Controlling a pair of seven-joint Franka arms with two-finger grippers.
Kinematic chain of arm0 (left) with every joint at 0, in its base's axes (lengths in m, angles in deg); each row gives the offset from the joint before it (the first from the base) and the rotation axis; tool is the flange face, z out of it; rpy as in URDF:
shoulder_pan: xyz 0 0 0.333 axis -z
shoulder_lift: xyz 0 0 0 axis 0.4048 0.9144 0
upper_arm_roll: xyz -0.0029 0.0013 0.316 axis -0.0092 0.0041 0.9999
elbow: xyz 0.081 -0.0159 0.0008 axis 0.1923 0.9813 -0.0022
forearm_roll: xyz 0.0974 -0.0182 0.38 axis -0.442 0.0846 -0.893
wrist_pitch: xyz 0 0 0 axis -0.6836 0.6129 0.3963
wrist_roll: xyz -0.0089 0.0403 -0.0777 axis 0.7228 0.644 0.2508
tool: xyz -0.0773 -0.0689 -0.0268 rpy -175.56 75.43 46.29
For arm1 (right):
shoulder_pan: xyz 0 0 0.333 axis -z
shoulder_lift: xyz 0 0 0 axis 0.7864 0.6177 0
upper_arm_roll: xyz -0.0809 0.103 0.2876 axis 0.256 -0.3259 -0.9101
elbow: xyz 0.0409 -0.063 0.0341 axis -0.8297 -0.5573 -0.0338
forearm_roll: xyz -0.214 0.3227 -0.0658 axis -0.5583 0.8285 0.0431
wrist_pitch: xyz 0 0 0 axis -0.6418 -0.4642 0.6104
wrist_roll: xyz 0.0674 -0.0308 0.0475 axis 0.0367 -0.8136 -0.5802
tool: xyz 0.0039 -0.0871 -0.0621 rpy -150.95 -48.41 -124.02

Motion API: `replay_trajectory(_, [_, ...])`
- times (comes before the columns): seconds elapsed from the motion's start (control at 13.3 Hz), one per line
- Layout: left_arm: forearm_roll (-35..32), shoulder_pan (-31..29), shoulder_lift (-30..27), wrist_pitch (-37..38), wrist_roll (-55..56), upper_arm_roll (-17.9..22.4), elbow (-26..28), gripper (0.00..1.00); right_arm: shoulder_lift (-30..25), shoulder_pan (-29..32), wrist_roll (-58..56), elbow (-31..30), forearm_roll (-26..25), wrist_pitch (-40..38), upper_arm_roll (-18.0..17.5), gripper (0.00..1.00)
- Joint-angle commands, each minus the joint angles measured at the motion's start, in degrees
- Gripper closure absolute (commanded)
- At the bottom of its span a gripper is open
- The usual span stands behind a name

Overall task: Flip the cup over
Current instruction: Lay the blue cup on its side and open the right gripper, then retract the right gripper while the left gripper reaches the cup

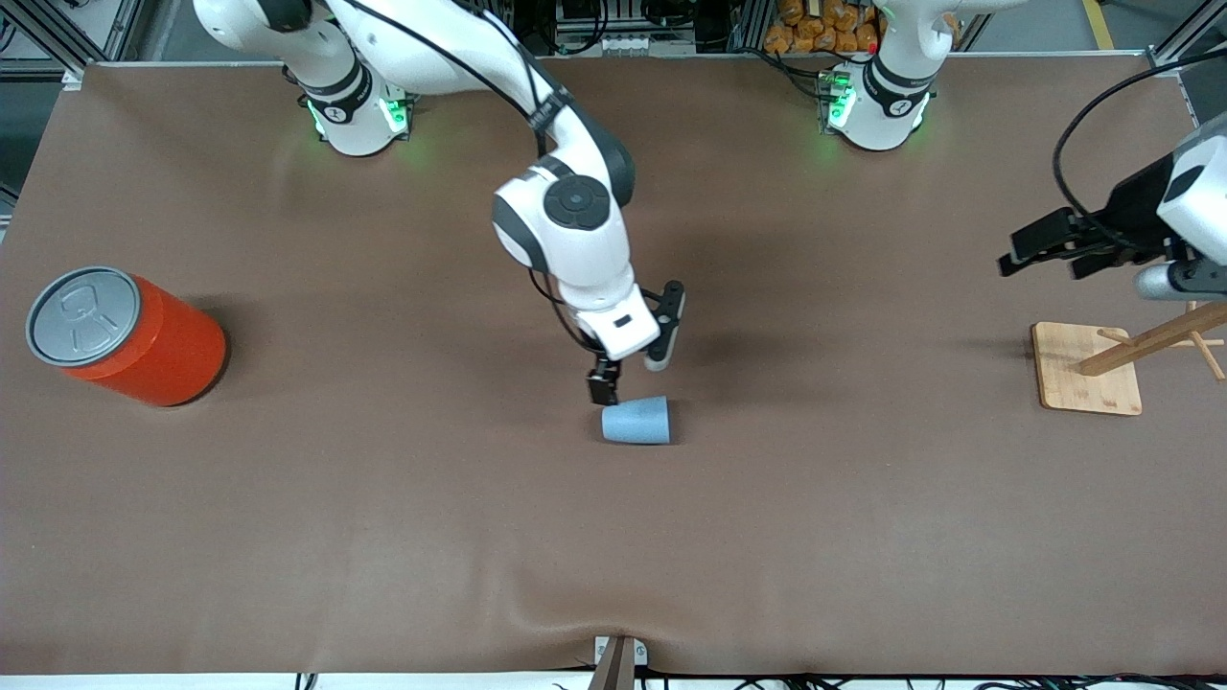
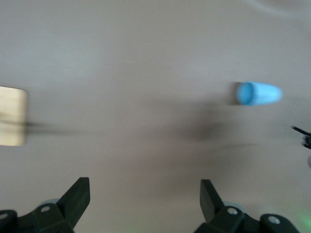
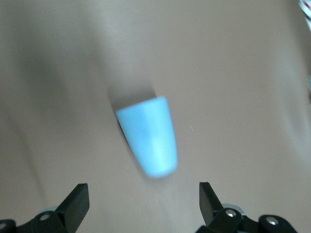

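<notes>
The light-blue cup (image 1: 636, 422) lies on its side on the brown table (image 1: 383, 537), near the middle, its mouth toward the left arm's end. My right gripper (image 1: 633, 369) is moving well above it, open and empty. In the right wrist view the cup (image 3: 148, 136) lies ahead of the spread fingers of the right gripper (image 3: 143, 189), not between them. My left gripper (image 1: 1040, 251) is open and empty over the table at the left arm's end, and is moving. The left wrist view shows the cup (image 2: 258, 93) far off, with its darker inside, and the left gripper (image 2: 146, 187).
A large orange can (image 1: 129, 335) with a grey pull-tab lid stands at the right arm's end of the table. A wooden stand with pegs on a square base (image 1: 1088, 367) stands under the left gripper's end; its base also shows in the left wrist view (image 2: 12, 115).
</notes>
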Motion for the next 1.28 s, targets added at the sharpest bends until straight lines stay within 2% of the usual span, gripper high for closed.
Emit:
replay_trajectory(0.0, [10.0,-0.4,5.8,-0.3,-2.1,-0.1,-1.3,0.00,-5.3,6.1,6.3,-1.6,-0.1,-5.4,-0.9,0.00])
replay_trajectory(0.23, [15.6,-0.3,12.4,-3.4,-10.0,-0.1,-1.6,0.00,-9.8,14.4,7.9,-1.7,-0.1,-15.0,-0.9,0.00])
replay_trajectory(0.38, [23.2,-0.3,16.8,-5.8,-15.6,-0.1,-1.6,0.00,-13.1,19.6,8.1,-2.3,-0.1,-19.4,-0.9,0.00])
replay_trajectory(0.53, [29.9,0.5,20.7,-7.7,-19.0,-0.3,-1.5,0.00,-16.0,25.2,8.2,-4.0,0.0,-21.4,-0.9,0.00])
replay_trajectory(0.83, [36.9,4.5,27.1,-13.7,-24.1,-0.4,-1.4,0.00,-19.4,36.7,8.2,-4.1,0.5,-25.4,-1.5,0.00])
replay_trajectory(0.98, [44.1,5.8,31.1,-14.8,-28.7,-0.5,-1.4,0.00,-22.7,39.3,9.1,-4.2,1.7,-31.0,-1.5,0.00])
replay_trajectory(1.2, [53.9,9.1,36.2,-16.5,-34.6,-0.4,-1.4,0.00,-27.6,40.3,17.2,-4.5,1.7,-39.4,-1.4,0.00])
